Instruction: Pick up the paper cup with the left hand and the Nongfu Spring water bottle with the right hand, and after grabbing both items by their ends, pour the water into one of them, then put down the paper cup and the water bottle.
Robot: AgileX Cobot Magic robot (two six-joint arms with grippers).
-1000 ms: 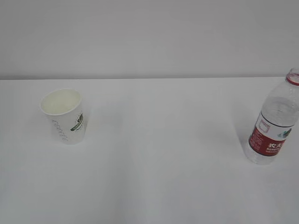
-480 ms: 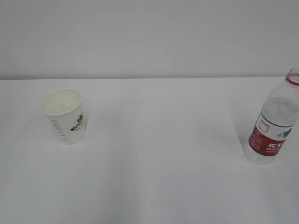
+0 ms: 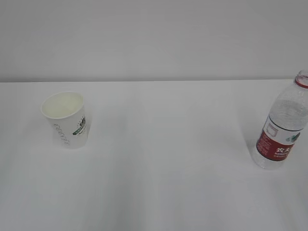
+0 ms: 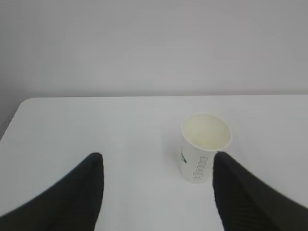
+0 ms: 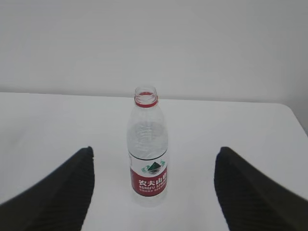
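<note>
Paper cup (image 3: 64, 120), one, tapered, and one clear ribbed plastic bottle (image 3: 283, 127) are standing on our smooth white table (image 3: 168, 168). We are holding the left claw (image 4: 158, 180) and the right claw (image 5: 154, 180) wide apart, gripping nothing.

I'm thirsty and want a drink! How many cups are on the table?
1. The paper cup stands upright on the left side of the white table, far from the water bottle on the right. Nothing seems to hide another cup.

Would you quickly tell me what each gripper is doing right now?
Left gripper: open, empty, paper cup ahead.
Right gripper: open, empty, water bottle ahead.
</note>
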